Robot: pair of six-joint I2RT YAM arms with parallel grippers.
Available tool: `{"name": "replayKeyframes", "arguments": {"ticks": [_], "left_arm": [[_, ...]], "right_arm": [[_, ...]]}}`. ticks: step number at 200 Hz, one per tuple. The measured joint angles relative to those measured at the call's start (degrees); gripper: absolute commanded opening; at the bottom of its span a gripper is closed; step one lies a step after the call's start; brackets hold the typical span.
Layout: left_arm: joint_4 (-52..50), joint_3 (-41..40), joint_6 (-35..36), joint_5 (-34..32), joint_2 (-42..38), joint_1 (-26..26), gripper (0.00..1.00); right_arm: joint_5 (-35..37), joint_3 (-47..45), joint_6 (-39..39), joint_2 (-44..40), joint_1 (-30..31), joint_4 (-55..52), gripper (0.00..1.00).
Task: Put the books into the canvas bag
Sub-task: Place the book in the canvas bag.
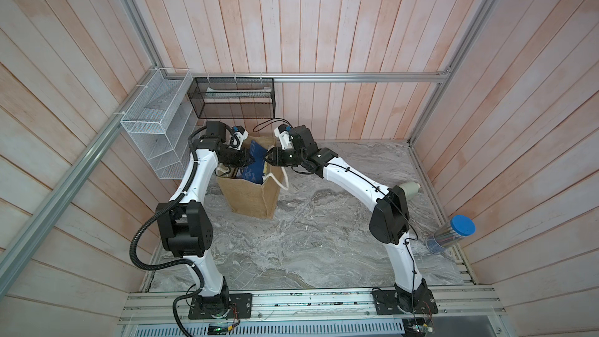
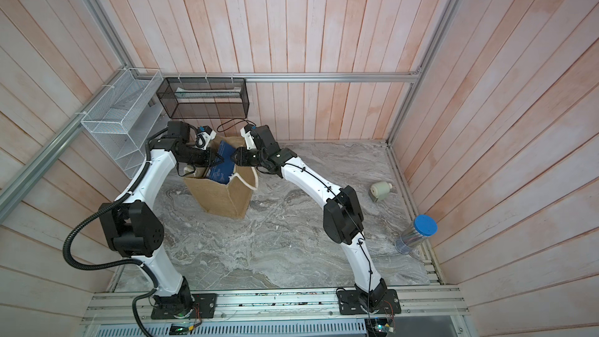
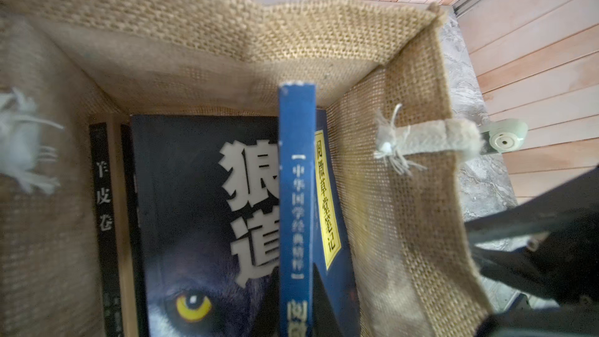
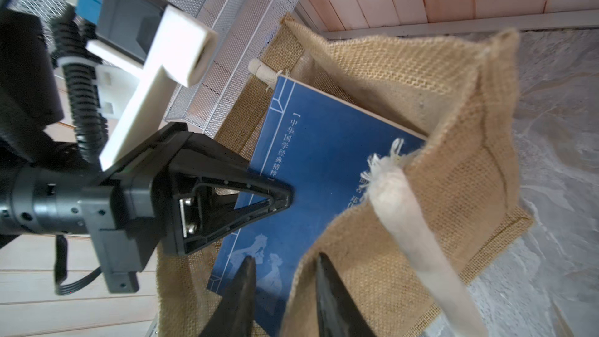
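canvas bag (image 1: 249,201), tan, coarse-woven and boxy, stands open-mouthed on the grey marble-patterned worktop (image 1: 324,241). in both top views it sits toward the far left corner, near a white wire mesh basket (image 1: 155,124) and a black mesh basket (image 1: 233,98) hung on the walls. a thick white rope handle (image 4: 421,254) flops over its rim on the right arm's side.

inside, a navy paperback (image 4: 324,157) stands on edge and leans. its long axis runs down into the bag and its top end rises past the rim. its spine faces the left arm, and a yellow title label shows on the cover beside the spine. deeper in, a black paperback with a yellow-eyed wolf cover (image 3: 194,222) and a thin brown-and-black paperback (image 3: 105,205) point the same way.

the left hand (image 4: 284,197) reaches over the rim and is pressed together on the navy paperback at its spine edge, one finger on each cover. the right hand (image 4: 285,259) hovers at the opposite side with its fingers spread. the bag's wall edge and the book's back cover show between them; whether they touch either i cannot tell.

well apart, by the worktop's right edge, a clear plastic tube with a blue lid (image 1: 450,231) stands, and a small cream-coloured device (image 1: 409,187) lies farther back.
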Motion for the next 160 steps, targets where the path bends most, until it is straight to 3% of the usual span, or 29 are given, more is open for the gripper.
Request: {"name": "replayKeyframes", "arguments": {"ticks": [14,46,102,123,160], "left_arm": [[-0.1,0.9,0.1,-1.8,0.3,0.0,0.3],[-0.1,3.5,0.3,-6.1,0.3,0.0,0.4],[3.2,5.2,0.4,-11.7,-4.4,0.0,0.47],[8.2,0.5,-0.2,-13.4,-11.3,0.0,0.52],[20.3,-16.9,-1.8,-17.6,-28.2,0.0,0.59]], "right_arm": [[0.1,0.3,-0.2,0.5,-0.1,-1.0,0.28],[0.9,1.0,-1.0,0.5,-0.4,-1.9,0.32],[3.7,2.0,-3.5,0.3,-1.1,-2.8,0.41],[5.0,1.9,-4.8,-0.5,-1.4,-3.7,0.41],[8.6,-5.3,-8.1,-8.2,-1.7,-3.2,0.44]]}}
